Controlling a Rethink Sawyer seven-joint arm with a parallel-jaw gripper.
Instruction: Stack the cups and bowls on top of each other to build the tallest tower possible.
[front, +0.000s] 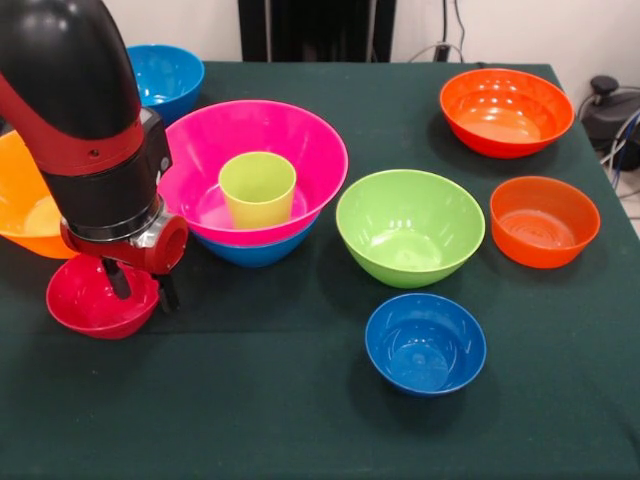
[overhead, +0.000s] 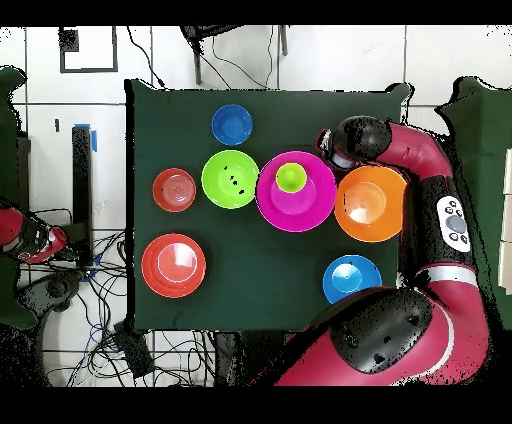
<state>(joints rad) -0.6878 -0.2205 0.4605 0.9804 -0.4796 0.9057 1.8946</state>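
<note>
The robot's gripper (front: 140, 285) is holding its spread jaws over the small crimson bowl (front: 95, 300), lying at eight o'clock from the pink-bowl tower (front: 255, 165), needing a firm rim pinch

cup (front: 257, 187) standing in large bowl (front: 290, 135) nested on a bowl beneath (front: 255, 250), gripper (front: 140, 288) over small bowl (front: 95, 298) beside them

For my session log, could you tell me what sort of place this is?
Probably a robotics lab: a cloth-covered table on a tiled floor, loose cables beside it, and a Sawyer arm over toy-bright plastic bowls.
</note>
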